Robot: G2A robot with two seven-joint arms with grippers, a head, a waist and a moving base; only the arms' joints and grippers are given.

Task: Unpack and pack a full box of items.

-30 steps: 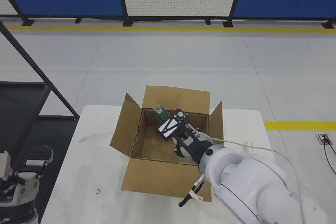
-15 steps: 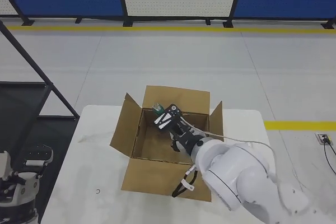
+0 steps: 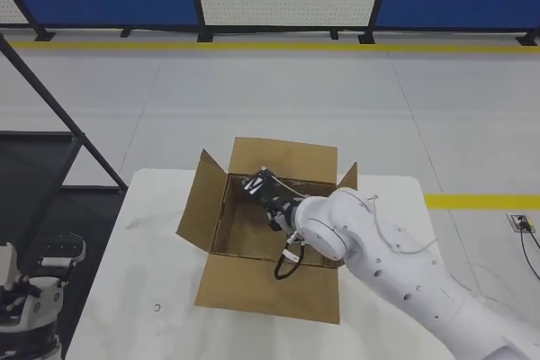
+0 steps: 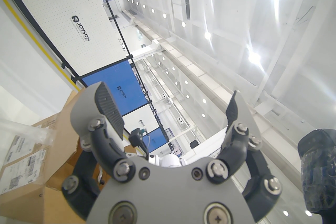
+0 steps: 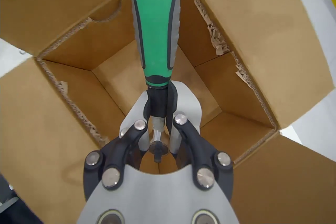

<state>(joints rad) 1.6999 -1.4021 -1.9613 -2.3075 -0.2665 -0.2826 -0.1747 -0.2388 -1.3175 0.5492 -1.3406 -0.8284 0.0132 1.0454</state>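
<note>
the right hand (image 5: 160,109) is shut tight on the thin neck of a green tool (image 5: 155,25). the tool's fat handle points away from the fingers, over the open box (image 5: 249,12), close to the far wall. the box sits on the white table (image 3: 144,270) and its floor looks bare. the left hand (image 4: 170,104) points up at the ceiling, open wide, holding nothing. i think this is the packing part, with the tool going in. next the right hand needs to go lower, keep off the box walls, then let go gently.
</note>
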